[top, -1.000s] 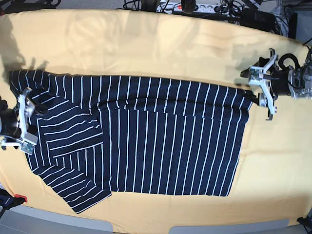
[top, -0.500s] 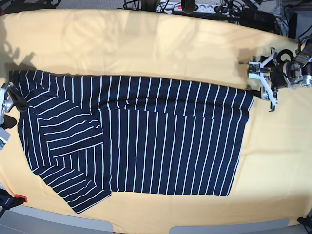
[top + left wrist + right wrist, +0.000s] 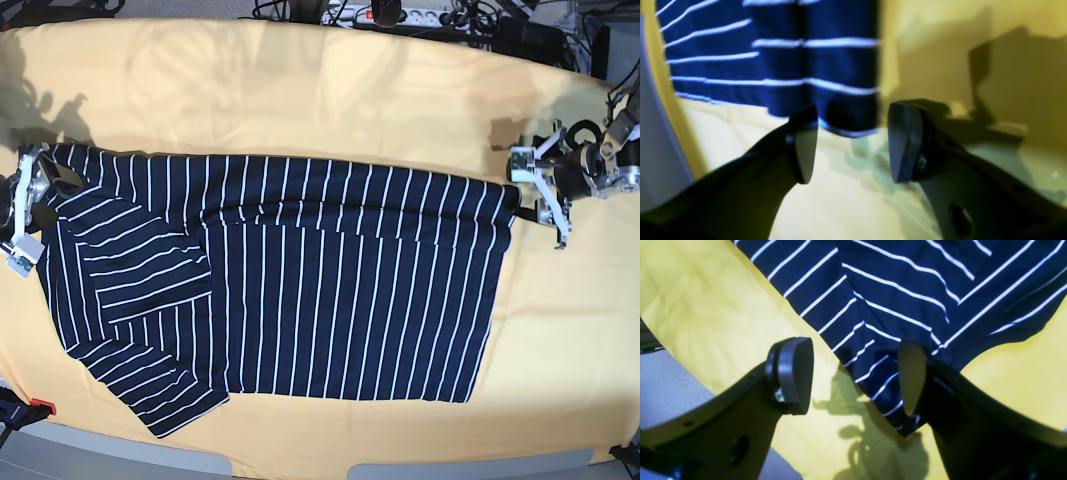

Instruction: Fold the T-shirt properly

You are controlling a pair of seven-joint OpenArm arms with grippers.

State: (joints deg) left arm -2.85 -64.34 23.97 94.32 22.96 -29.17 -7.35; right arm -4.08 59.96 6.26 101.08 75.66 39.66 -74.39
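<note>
We have the T-shirt [image 3: 300, 270] lying flat across the yellow-covered worktop [image 3: 300, 90], its length running side to side in the base view, with one long edge already folded over and a sleeve turned in at that view's left end. Our left hand [image 3: 540, 190] sits just off the hem corner at that view's right, its fingers partly open with nothing between them; in the left wrist view the striped corner lies just ahead of the gap, so we judge the hand is lined up to take that corner. Our right hand [image 3: 25, 215] is at the opposite end, by the shoulder corner, wide and also empty, one fingertip [image 3: 912, 376] over the cloth and the other over bare worktop. With both hands placed at the two ends of the same far edge, we probably mean to pinch both corners together so the next fold comes over evenly.
</note>
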